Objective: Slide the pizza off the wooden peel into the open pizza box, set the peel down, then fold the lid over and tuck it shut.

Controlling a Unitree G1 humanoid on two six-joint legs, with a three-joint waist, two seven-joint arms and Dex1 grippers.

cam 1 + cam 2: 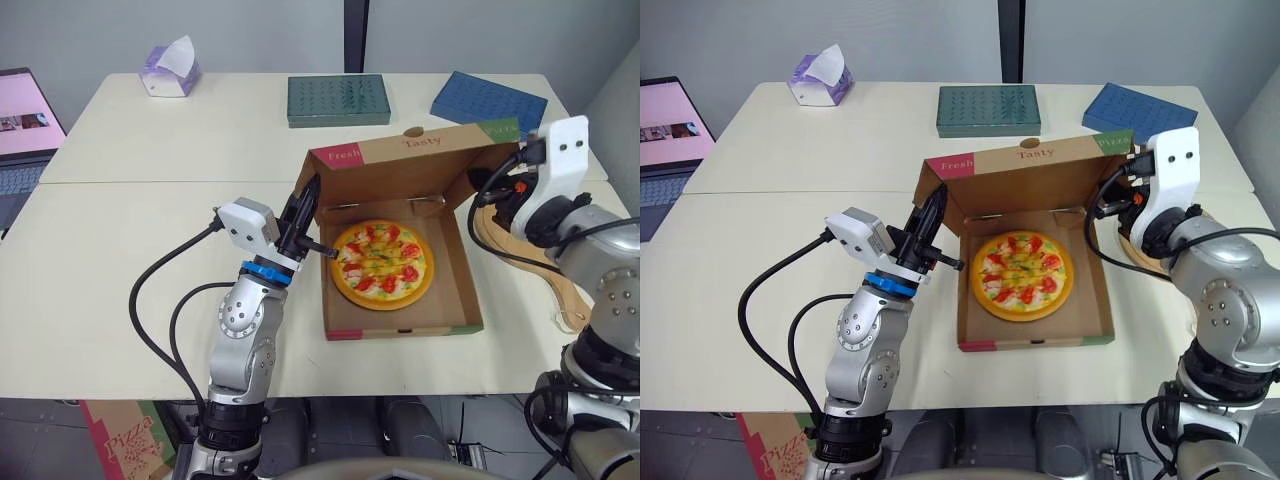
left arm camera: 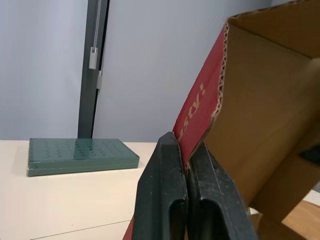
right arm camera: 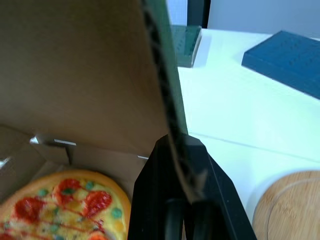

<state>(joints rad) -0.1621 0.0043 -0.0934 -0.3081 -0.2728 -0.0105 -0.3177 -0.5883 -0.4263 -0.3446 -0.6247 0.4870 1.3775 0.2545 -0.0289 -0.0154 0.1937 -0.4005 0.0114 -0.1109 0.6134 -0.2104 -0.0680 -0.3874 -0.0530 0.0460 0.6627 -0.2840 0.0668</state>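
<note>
Round topped pizza (image 1: 382,264) sits inside brown cardboard box (image 1: 455,292); left gripper (image 2: 181,145) and right gripper (image 3: 179,145) pinch side edges of raised lid (image 1: 400,172), seemingly firmly. Lower both evenly, keeping lid square to box front.

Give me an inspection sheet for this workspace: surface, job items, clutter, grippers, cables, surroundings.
Surface: pale cream tabletop, two slabs butted together, no spills seen.
Job's things: round topped pizza lies in the brown cardboard pizza box; its lid stands raised; wooden peel lies on the table right of the box.
Clutter: dark green flat box, blue flat box, purple tissue box, all toward the far edge.
Grippers: left gripper shut on the lid's left edge; right gripper shut on its right edge.
Cables: black cables loop off both wrists.
Surroundings: open laptop with pink screen, far left; grey wall behind.
</note>
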